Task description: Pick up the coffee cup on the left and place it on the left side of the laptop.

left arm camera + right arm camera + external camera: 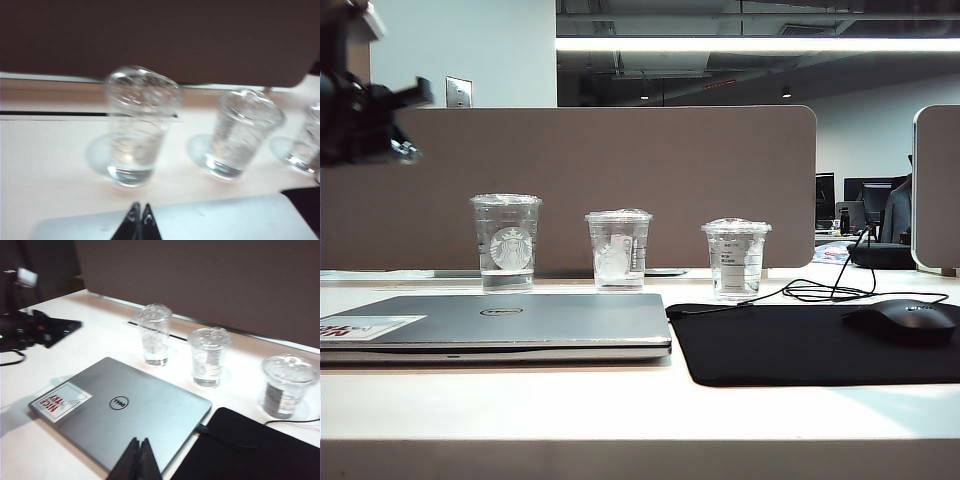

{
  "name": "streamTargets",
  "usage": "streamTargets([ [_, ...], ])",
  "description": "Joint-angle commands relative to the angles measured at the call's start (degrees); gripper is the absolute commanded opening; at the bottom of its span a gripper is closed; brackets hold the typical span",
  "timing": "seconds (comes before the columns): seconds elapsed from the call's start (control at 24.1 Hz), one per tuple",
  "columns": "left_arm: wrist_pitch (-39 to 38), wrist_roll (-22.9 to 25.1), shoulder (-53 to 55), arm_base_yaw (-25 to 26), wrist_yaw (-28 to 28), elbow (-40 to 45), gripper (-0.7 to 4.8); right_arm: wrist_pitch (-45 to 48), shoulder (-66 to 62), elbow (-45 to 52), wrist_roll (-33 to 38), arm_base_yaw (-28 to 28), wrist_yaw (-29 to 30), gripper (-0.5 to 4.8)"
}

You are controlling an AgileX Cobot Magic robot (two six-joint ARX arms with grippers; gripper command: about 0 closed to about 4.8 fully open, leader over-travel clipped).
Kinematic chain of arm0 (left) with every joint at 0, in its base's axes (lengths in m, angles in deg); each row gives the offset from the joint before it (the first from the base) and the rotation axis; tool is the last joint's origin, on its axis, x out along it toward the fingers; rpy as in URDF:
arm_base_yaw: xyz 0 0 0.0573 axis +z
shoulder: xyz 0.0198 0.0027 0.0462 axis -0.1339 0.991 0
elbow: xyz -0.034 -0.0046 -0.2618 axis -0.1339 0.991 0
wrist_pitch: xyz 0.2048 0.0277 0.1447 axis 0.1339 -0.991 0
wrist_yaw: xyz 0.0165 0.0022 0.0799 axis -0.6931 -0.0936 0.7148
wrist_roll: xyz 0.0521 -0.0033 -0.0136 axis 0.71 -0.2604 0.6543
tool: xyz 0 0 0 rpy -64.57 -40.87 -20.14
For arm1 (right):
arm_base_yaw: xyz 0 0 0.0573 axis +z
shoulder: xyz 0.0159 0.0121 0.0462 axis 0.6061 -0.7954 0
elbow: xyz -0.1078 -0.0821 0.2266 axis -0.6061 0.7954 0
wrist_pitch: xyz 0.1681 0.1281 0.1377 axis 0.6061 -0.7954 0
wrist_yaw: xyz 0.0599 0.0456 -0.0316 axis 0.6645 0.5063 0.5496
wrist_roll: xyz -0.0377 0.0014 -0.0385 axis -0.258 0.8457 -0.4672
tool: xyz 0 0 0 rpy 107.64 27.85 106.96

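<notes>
nearest us lies the closed laptop (495,322), its front edge close to the table's front edge (620,425). a black mouse mat (810,343) at its three o'clock touches its corner and carries a mouse (905,320). behind them three lidded clear cups stand upright in a row, well apart from one another. the coffee cup (506,241), tallest, is at the laptop's twelve o'clock, with what looks like a little clear liquid at its base. the middle cup (618,249) and the labelled cup (736,258) follow toward three o'clock; we cannot tell what they hold. bare table lies at the laptop's nine o'clock. a brown partition (620,170) closes the far edge. we see the left gripper (140,212), fingers together, over the laptop facing the coffee cup. the right gripper (140,450), fingers together, is held high short of the laptop, pointing forward.
</notes>
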Motion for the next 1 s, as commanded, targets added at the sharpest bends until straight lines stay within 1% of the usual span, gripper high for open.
streamTargets([
  [0.04, 3.96, -0.24, 4.59, -2.36, 0.72, -1.03, -0.06, 1.22, -0.59, -0.28, 0.24, -0.02, -0.09, -0.03],
  [0.17, 3.85, -0.11, 8.22, -4.37, 3.50, -2.84, 0.00, 1.42, -0.76, -0.28, 0.22, -0.11, -0.20, -0.03],
  [0.21, 3.91, -0.13, 9.22, -4.70, 4.50, -3.43, 0.24, 1.42, -0.76, -0.28, 0.22, -0.11, -0.20, -0.03],
  [0.25, 3.89, -0.24, 10.19, -4.85, 4.98, -4.09, 0.72, 1.44, -0.79, -0.28, 0.22, -0.11, -0.15, -0.03],
  [0.33, 3.80, -0.61, 12.52, -4.96, 5.07, -5.90, 2.67, 1.36, -0.83, -0.28, 0.22, -0.02, -0.09, -0.03],
  [0.37, 3.85, -1.79, 14.80, -5.14, 5.46, -7.67, 4.79, 1.38, -0.81, -0.28, 0.22, -0.04, -0.11, -0.03],
  [0.54, 3.91, -4.07, 19.21, -5.14, 7.41, -10.97, 4.79, 1.31, -0.81, -0.28, 0.24, -0.02, -0.07, -0.03],
  [0.75, 5.88, -4.11, 24.35, -5.27, 9.94, -14.73, 4.79, -0.85, -0.81, -0.28, 0.22, -0.02, 0.22, -0.03],
  [0.83, 6.45, -4.11, 26.80, -5.27, 10.12, -17.09, 4.79, -2.12, -0.83, -0.28, 0.22, -0.02, 1.53, -0.03],
  [1.0, 6.43, -4.11, 30.58, -5.27, 10.19, -21.42, 4.79, -3.69, -0.81, -0.28, 0.24, -0.02, 2.14, -0.03],
])
